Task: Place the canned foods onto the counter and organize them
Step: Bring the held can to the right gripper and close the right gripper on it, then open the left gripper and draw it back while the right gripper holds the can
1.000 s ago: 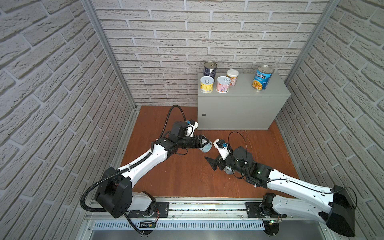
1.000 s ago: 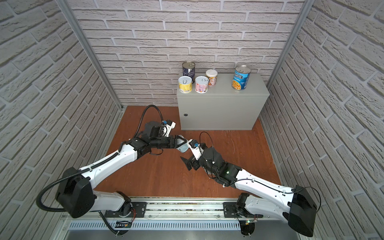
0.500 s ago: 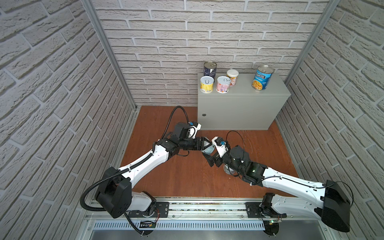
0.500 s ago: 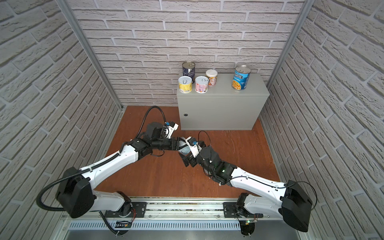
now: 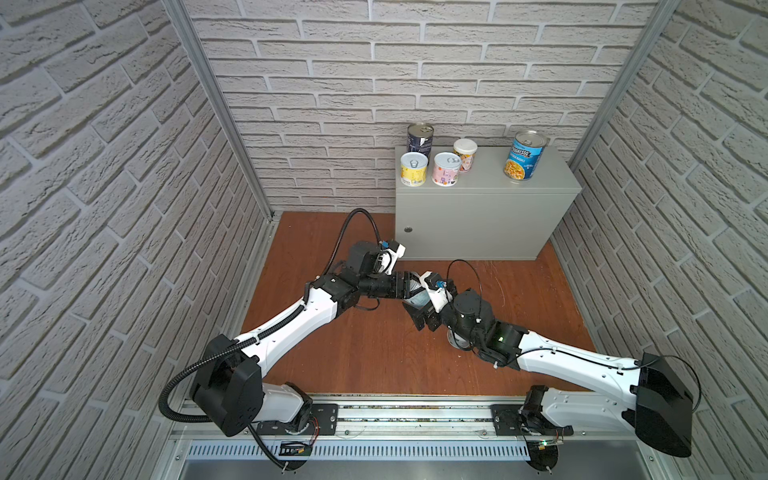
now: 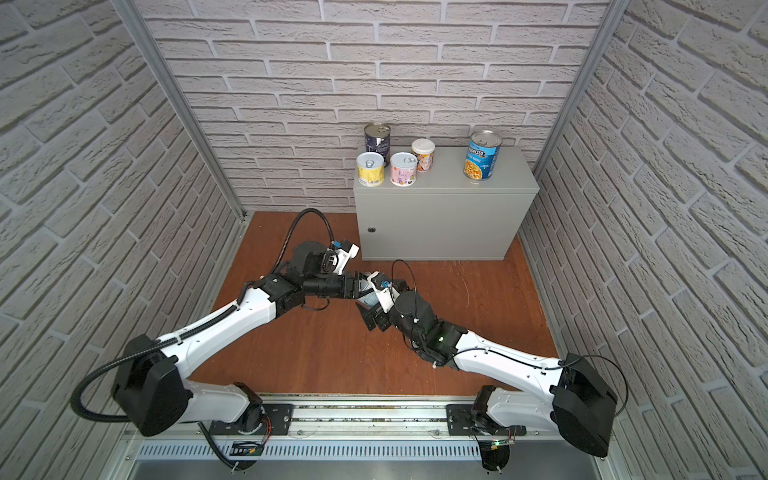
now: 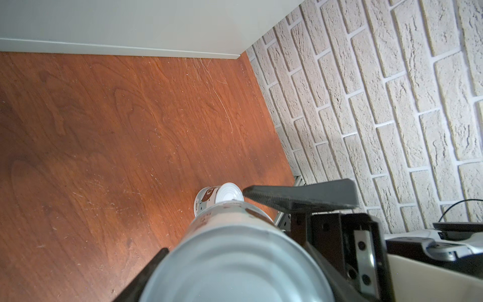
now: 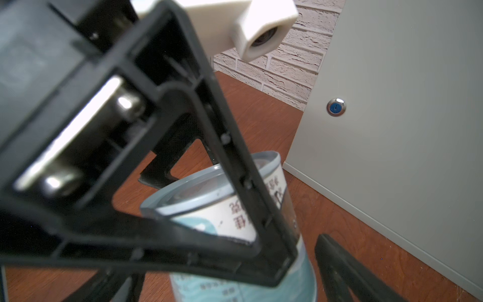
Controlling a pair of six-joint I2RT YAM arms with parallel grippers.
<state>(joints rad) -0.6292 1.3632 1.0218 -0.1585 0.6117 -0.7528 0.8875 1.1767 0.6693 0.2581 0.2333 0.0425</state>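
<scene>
Left gripper (image 5: pixel 409 289) clamps a teal, Chinese-lettered can (image 8: pixel 222 217). Right gripper (image 5: pixel 419 318) stands wide open beside it. PROGRESSO soup (image 5: pixel 524 160) stands at the counter's (image 5: pixel 490 189) two o'clock.

Counter (image 5: pixel 490 189) bears five cans (image 5: pixel 446 168); floor (image 5: pixel 374 353), another can (image 7: pixel 218 195)

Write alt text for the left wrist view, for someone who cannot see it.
The left gripper holds a pale-labelled can, whose plain metal end fills the foreground. Beyond it a second small can sits on the reddish-brown wooden floor, with the grey counter farther off and a white brick wall beside.
</scene>
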